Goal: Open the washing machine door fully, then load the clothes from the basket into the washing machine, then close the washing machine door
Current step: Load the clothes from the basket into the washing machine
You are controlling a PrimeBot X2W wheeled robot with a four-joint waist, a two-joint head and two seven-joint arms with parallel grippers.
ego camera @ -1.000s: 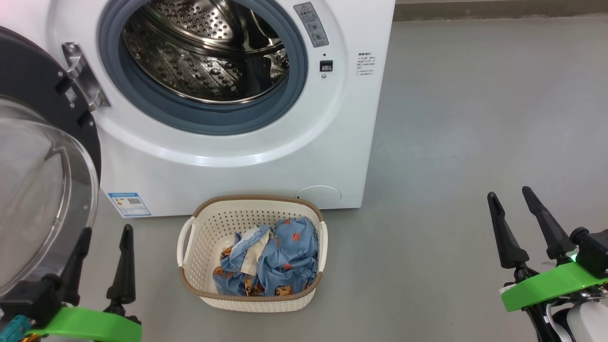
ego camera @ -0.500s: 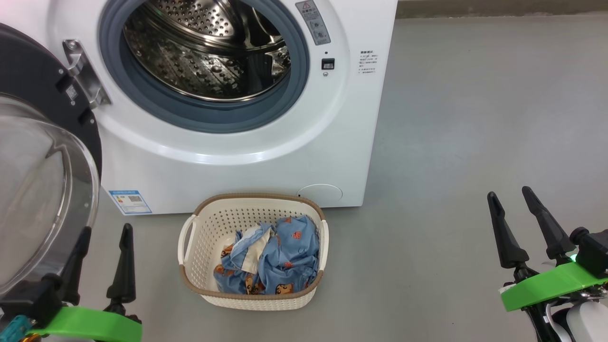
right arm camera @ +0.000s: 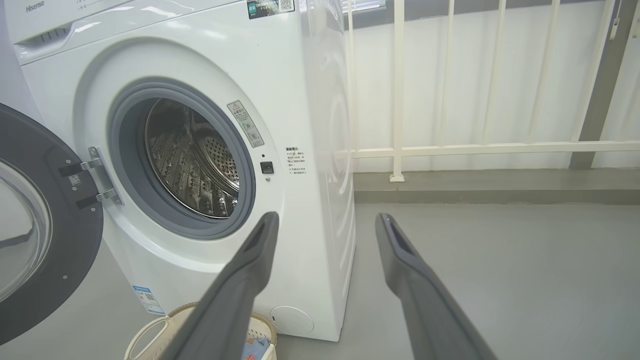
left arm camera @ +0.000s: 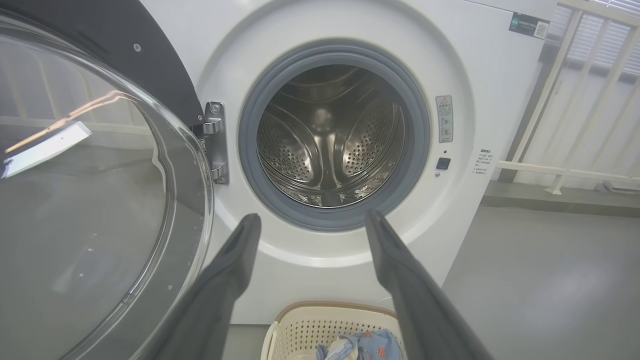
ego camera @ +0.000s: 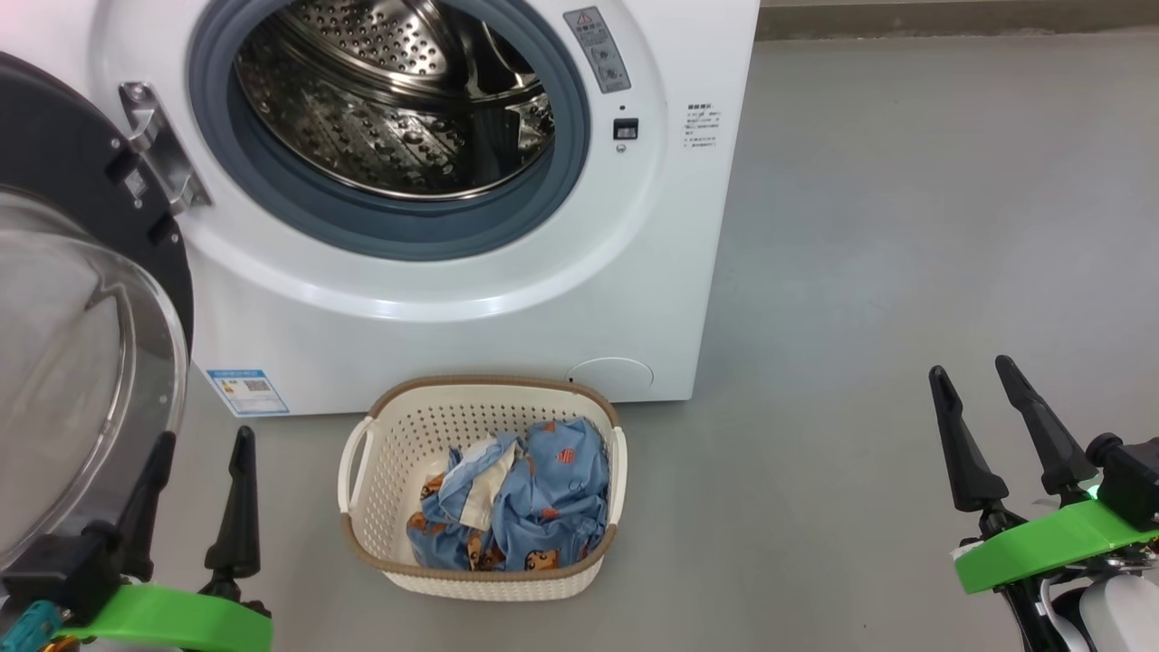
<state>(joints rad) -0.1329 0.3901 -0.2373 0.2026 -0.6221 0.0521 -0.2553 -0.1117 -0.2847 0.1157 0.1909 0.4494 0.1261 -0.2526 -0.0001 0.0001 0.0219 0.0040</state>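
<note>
The white washing machine (ego camera: pixel 670 226) stands ahead with its steel drum (ego camera: pixel 398 100) bare inside the grey gasket. The washing machine door (ego camera: pixel 81 362), black with a bulging glass bowl, is swung wide to the left. On the floor in front sits the cream basket (ego camera: pixel 398 435) holding the light blue bear-print clothes (ego camera: pixel 525 507). My left gripper (ego camera: pixel 204 436) is open and empty at the lower left, just right of the door glass. My right gripper (ego camera: pixel 971 369) hangs open and empty over bare floor, well right of the basket. The left wrist view looks into the drum (left arm camera: pixel 330 145) between spread fingers (left arm camera: pixel 235 260).
Grey floor (ego camera: pixel 905 226) stretches right of the machine. A white railing (right arm camera: pixel 450 148) and a low kerb run behind it in the right wrist view. A blue label (ego camera: pixel 246 391) sits on the machine's lower left front.
The head camera shifted slightly, so machine and basket sit a little lower in the picture than half a second ago. Both grippers stay open.
</note>
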